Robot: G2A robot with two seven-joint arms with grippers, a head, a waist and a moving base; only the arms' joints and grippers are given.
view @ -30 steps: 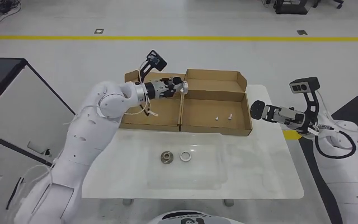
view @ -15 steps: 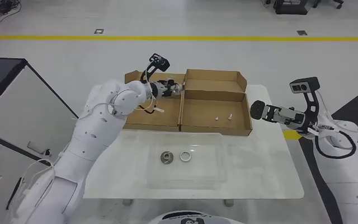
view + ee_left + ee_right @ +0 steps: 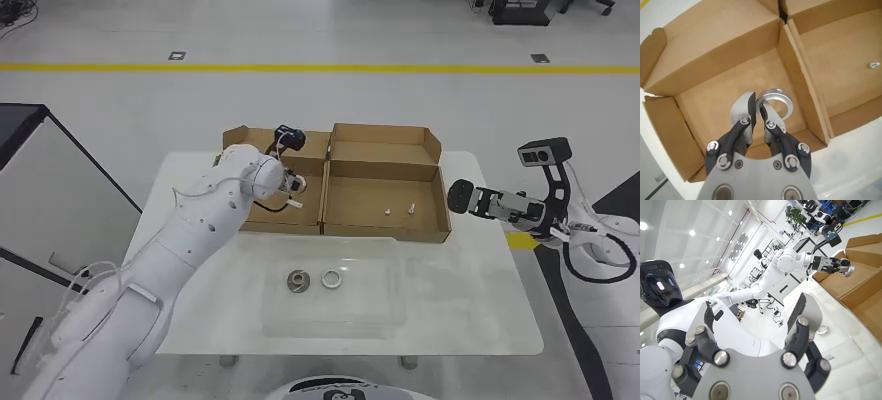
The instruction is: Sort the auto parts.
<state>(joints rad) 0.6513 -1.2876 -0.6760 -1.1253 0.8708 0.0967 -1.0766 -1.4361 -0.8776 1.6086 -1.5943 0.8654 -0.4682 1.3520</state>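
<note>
Two open brown cardboard boxes stood side by side along the far edge of the white table (image 3: 480,310), the left box (image 3: 270,220) touching the right box (image 3: 360,205). In the right box a small silver metal pin (image 3: 387,211) lay near a second pin (image 3: 411,208). The left gripper (image 3: 758,106) hung above the left box, clamped on a silver metal ring (image 3: 775,100). Nearer the robot, on a clear plastic tray (image 3: 375,300), a dark grey metal ring (image 3: 297,282) lay just left of a second silver ring (image 3: 331,281). The right gripper (image 3: 455,196), fingers spread, hung just right of the right box
</note>
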